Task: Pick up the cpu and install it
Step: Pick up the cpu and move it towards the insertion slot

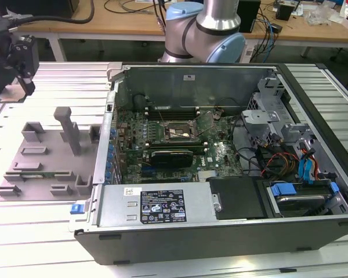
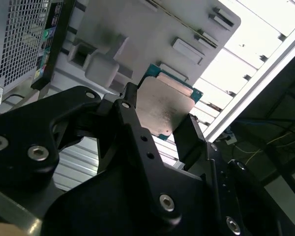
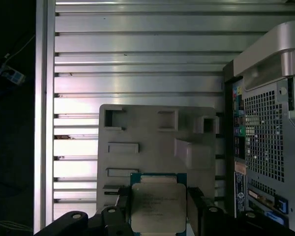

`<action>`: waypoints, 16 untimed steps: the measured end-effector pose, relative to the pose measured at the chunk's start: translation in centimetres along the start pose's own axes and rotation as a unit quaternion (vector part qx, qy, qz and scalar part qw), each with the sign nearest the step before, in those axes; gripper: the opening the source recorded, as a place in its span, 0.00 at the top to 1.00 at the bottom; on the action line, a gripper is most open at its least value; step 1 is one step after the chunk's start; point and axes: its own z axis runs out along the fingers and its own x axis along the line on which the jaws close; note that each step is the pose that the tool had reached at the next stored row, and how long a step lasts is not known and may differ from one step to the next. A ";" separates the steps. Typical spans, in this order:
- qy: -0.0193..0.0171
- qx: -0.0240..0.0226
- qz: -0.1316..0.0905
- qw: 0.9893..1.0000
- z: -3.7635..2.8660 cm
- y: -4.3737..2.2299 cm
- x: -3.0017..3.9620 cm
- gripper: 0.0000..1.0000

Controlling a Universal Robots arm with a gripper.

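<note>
The cpu (image 3: 157, 206) is a thin square chip with a silvery-grey top plate and a green edge. My gripper (image 3: 157, 212) is shut on it, one dark finger pressing each opposite side. In the second wrist view the cpu (image 2: 164, 105) sits between the fingers (image 2: 131, 105) of the gripper (image 2: 160, 118). In the exterior view the gripper (image 1: 24, 81) hangs high at the exterior view's left, well above the grey tray (image 1: 40, 168). The dark square socket (image 1: 177, 133) lies on the motherboard inside the open computer case (image 1: 220, 208).
The grey tray (image 3: 142, 132) with raised blocks lies on the slatted aluminium table (image 3: 137, 49), beside the case's perforated rear wall (image 3: 265, 132). Cables, a drive cage and a blue-tabbed drive (image 1: 296, 191) crowd the case at the exterior view's right. The arm's base (image 1: 206, 35) stands behind the case.
</note>
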 end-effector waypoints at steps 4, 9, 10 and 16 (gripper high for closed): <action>0.000 0.000 0.000 1.000 0.00 0.01 -1.09 0.45; 0.000 0.000 0.000 1.000 0.00 0.01 -1.98 0.45; 0.000 0.000 0.000 1.000 0.00 0.01 -2.27 0.45; 0.000 0.000 0.000 1.000 0.01 0.03 -3.42 0.45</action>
